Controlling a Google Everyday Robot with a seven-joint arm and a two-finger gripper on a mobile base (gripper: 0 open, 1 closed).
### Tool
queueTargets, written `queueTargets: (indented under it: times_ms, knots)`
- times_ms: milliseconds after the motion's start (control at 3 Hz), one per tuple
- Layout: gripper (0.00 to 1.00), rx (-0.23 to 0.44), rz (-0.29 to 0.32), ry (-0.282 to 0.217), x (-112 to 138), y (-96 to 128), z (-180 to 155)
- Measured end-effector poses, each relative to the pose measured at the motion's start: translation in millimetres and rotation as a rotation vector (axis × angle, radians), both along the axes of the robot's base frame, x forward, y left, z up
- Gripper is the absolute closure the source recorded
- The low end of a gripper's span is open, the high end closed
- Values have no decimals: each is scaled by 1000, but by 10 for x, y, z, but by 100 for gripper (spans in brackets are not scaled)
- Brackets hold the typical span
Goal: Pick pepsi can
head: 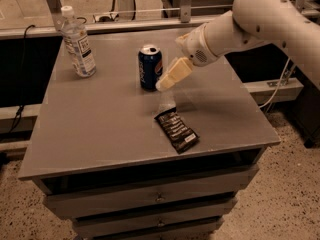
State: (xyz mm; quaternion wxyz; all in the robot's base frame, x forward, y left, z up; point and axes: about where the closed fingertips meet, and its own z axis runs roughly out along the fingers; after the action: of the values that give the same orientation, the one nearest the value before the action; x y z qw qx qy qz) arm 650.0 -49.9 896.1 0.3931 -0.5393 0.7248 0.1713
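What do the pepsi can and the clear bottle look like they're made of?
Pepsi can: probably aluminium, glossy blue print, silvery top. Bottle: clear plastic, see-through, white cap, paper-like label. The gripper hangs close beside the can.
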Motion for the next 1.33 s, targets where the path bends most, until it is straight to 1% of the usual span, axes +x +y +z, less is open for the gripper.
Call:
queueTargets:
  times_ms: [333,667,1000,1333]
  knots:
    - [0,147,20,19,152,377,-93]
    - [17,245,43,64,147,658,-180]
    - [41,309,51,102,118,798,-258]
    - [64,358,58,107,83,781,-186]
